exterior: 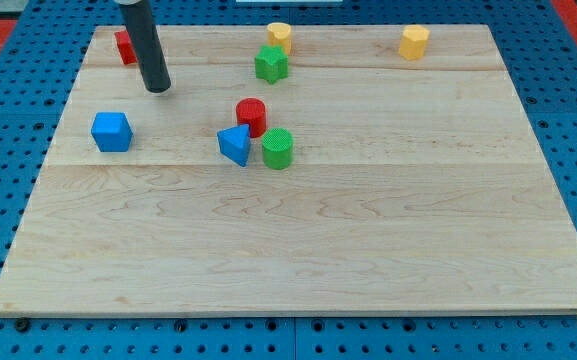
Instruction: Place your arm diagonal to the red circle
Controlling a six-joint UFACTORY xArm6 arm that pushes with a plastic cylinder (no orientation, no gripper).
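The red circle is a short red cylinder left of the board's centre. A blue triangle touches it at its lower left and a green cylinder sits at its lower right. My tip rests on the board up and to the left of the red circle, about a hand's width away. The dark rod rises from it out of the view's top. A red block sits partly hidden behind the rod near the top left corner.
A blue cube lies below my tip at the left. A green block and a yellow block stand at the top centre. Another yellow block stands at the top right. The wooden board lies on a blue pegboard.
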